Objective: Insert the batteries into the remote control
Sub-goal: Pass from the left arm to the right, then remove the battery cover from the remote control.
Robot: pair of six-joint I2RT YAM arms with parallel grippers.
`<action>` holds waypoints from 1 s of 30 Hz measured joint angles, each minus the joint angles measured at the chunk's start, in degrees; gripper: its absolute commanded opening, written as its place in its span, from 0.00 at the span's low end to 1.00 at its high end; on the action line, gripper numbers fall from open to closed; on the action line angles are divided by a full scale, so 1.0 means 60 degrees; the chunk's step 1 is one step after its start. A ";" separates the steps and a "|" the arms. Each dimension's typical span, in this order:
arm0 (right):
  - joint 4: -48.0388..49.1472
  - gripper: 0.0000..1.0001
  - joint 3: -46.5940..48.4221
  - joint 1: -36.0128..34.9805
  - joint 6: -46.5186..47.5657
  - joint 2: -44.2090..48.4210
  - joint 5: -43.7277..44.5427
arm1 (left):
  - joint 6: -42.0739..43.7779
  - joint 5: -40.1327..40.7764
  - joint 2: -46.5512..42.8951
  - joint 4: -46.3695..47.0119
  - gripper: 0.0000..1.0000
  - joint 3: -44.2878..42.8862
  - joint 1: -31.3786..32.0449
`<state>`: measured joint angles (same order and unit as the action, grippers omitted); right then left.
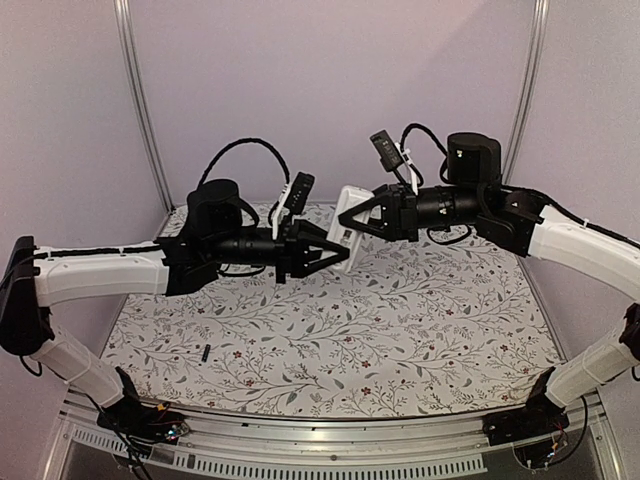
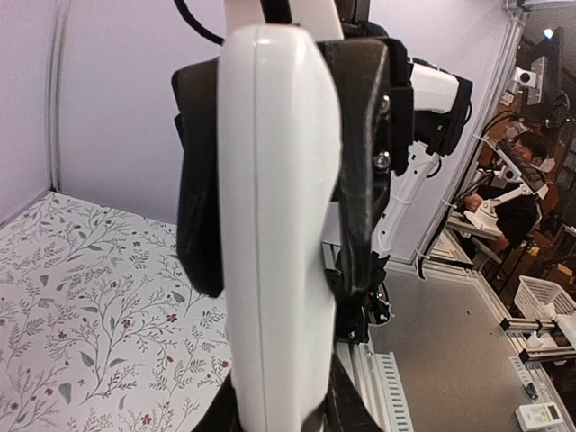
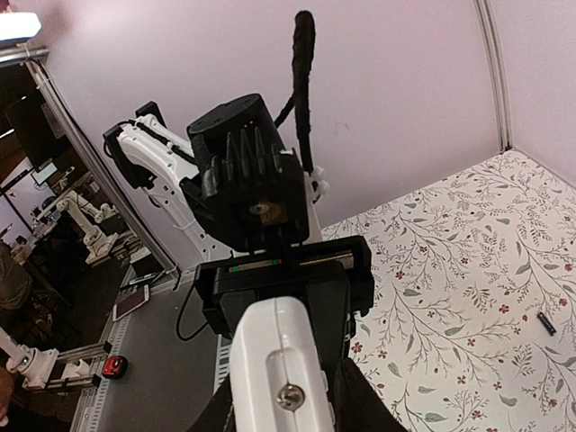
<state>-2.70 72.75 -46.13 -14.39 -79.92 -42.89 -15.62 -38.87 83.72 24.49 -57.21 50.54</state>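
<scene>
Above the floral-print surface, left tool and right tool both pinch the slim white plastic remote control, seemingly mid-handover; next, one tool must let go to fetch the tiny black cylindrical battery.

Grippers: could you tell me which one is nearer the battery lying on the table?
The left gripper: the battery lies on its side, farther from the right gripper.

The counter has a pale top printed all over with grey leafy sprigs and small red flowers. One slim black battery lies flat on it, at about 8 o'clock from the counter's middle in the top view. Its long axis runs roughly along the 12-to-6 line.
</scene>
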 measured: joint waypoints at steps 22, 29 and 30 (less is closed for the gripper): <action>-0.0729 0.00 0.0004 0.0419 -0.0685 -0.0200 0.0102 | 0.2586 0.3391 -0.3468 -0.0685 0.99 0.1993 0.0076; -0.1654 0.00 0.0004 0.0441 -0.0867 -0.0634 0.0135 | 0.5555 0.6280 -0.3952 -0.2310 0.91 0.1876 0.2018; -0.1723 0.00 0.0004 0.0441 -0.0918 -0.0685 0.0138 | 0.5839 0.6535 -0.3854 -0.2484 0.90 0.1854 0.2222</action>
<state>-13.04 72.77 -43.48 -19.90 -84.03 -42.06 19.42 0.34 60.60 9.58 -46.09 63.88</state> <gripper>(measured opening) 0.199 0.933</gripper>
